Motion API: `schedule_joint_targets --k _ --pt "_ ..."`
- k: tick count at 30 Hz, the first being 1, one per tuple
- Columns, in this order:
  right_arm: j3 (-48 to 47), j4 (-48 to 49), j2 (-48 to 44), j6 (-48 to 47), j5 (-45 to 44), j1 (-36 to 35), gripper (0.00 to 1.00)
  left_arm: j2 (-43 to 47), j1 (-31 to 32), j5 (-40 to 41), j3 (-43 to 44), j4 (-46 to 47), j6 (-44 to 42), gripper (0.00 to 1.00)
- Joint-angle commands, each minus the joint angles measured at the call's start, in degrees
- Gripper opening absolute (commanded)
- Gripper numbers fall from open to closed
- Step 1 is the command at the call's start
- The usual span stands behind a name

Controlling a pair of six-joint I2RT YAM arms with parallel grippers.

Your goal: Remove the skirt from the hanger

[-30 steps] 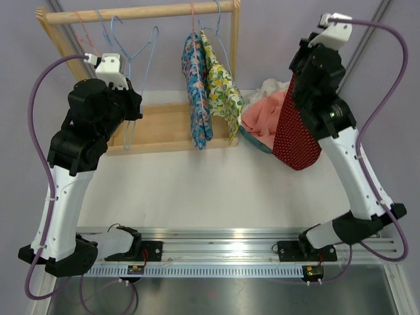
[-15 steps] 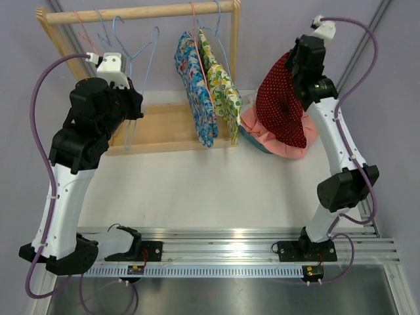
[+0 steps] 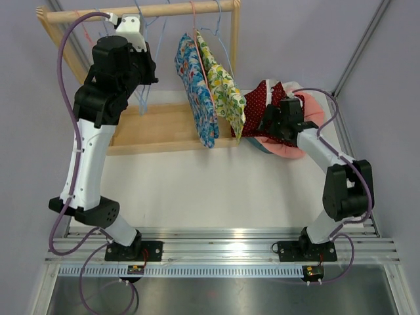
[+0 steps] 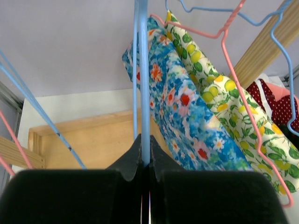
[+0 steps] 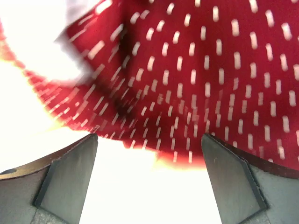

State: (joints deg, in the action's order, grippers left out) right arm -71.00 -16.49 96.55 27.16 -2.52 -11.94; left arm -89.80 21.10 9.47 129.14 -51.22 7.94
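Observation:
A red white-dotted skirt (image 3: 259, 98) lies crumpled on a heap of clothes at the right, off any hanger. My right gripper (image 5: 149, 140) hovers just over this red skirt (image 5: 196, 70), jaws wide apart, nothing between them. High at the wooden rod (image 3: 170, 10), my left gripper (image 4: 145, 142) is shut on the wire of a bare blue hanger (image 4: 145, 70). A blue floral skirt (image 3: 197, 85) and a yellow lemon-print skirt (image 3: 223, 85) hang on the rod beside it.
The heap holds pink cloth (image 3: 295, 149) and white cloth. The wooden rack's base board (image 3: 164, 125) lies under the rod. Other bare blue and pink hangers (image 4: 243, 93) hang close around my left gripper.
My right gripper came down onto the heap with the red skirt and opened, letting it go. My left arm rose with the blue hanger up to the rod.

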Motion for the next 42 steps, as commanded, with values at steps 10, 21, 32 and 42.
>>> schedule_joint_targets --k 10,21,32,42 --pt "10.97 2.7 -21.48 0.71 8.06 -0.01 0.99 -13.47 -6.77 -3.5 8.06 5.34 3.04 0.0" --pt "12.47 1.02 -24.31 0.7 8.59 0.08 0.99 -7.77 -8.18 -6.93 -5.73 6.22 6.91 0.0" --pt "12.99 -0.91 -28.08 0.88 8.41 0.08 0.99 -1.52 -6.96 -10.17 -3.2 1.75 6.64 0.45" --pt "14.31 -3.81 -32.13 -0.09 7.19 0.08 0.99 -2.66 2.36 -12.11 -0.56 4.2 8.75 0.51"
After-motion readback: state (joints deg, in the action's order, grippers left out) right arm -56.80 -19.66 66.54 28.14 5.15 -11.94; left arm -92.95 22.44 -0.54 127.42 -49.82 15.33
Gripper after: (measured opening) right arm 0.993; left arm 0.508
